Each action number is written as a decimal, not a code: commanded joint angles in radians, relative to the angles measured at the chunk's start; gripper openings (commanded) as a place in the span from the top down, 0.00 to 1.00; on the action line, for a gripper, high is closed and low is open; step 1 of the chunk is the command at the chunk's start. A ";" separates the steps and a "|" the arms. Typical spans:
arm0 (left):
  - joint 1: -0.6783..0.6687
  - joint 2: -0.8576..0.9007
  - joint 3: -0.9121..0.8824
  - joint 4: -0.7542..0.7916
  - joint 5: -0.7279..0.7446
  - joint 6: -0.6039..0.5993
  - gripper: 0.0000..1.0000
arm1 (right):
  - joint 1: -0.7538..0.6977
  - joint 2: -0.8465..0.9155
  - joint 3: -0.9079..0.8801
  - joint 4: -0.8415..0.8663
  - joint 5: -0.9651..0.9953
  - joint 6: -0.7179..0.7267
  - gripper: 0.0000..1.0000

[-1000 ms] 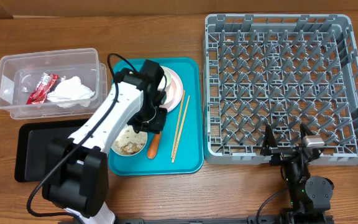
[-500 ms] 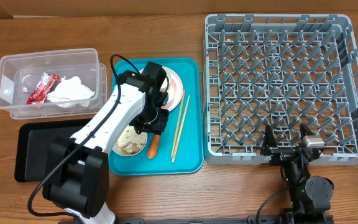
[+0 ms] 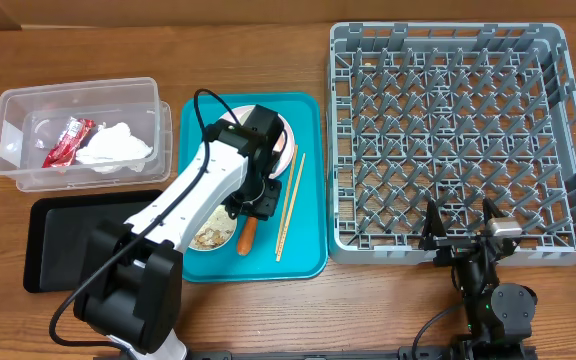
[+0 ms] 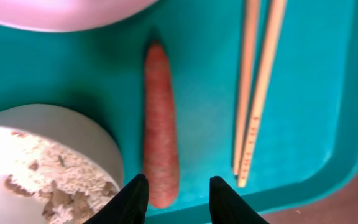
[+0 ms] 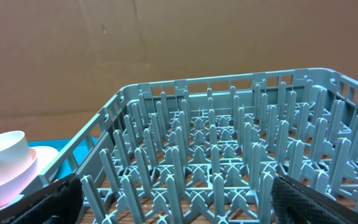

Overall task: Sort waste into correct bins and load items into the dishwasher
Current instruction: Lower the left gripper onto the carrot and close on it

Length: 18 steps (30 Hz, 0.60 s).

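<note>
Under the left wrist camera, one carrot lies on the teal tray, its thick end below the parted tips of the left gripper. The overhead view shows this end clear of the arm. Two chopsticks and one crumb-filled bowl flank it. The right gripper gapes wide beside the dish rack.

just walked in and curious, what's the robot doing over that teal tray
The left arm hangs over the teal tray, jaws part open above one end of the carrot, not gripping it yet. A red wrapper and white wad already lie in the clear tub. Chopsticks and dishes are on the tray; the grey dish rack holds none. The right arm sits beside it, jaws wide open.
</note>
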 commanded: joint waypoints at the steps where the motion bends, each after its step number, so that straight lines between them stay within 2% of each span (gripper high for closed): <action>1: -0.003 0.001 -0.014 0.008 -0.053 -0.047 0.66 | -0.007 -0.012 -0.011 0.007 -0.002 -0.001 0.00; 18: -0.003 0.001 -0.127 0.121 -0.027 -0.046 0.61 | -0.007 -0.012 -0.011 0.007 -0.002 -0.001 0.00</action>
